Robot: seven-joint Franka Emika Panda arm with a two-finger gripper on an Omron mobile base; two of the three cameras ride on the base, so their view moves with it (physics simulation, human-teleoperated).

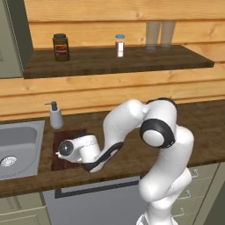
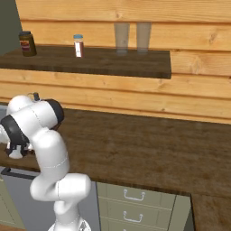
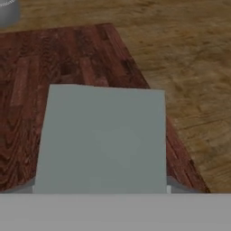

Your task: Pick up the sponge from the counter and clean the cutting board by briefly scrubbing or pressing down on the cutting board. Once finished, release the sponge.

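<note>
The sponge (image 3: 101,140) shows its flat grey-blue top close in the hand view, large and square to the camera, covering the fingertips. It sits over the dark reddish-brown cutting board (image 3: 67,54), which lies on the brown wooden counter (image 3: 180,45). In the left base view my gripper (image 1: 61,154) is low over the cutting board (image 1: 61,134), pointing down, its fingers hidden by the hand. The jaws appear shut on the sponge. Whether the sponge touches the board I cannot tell.
A grey soap dispenser (image 1: 55,116) stands just behind the board, and the metal sink (image 1: 17,147) lies to its left. The shelf (image 1: 132,59) above carries a dark jar (image 1: 61,47), a small bottle (image 1: 119,45) and two glasses. Counter (image 2: 135,144) stretches free to the right.
</note>
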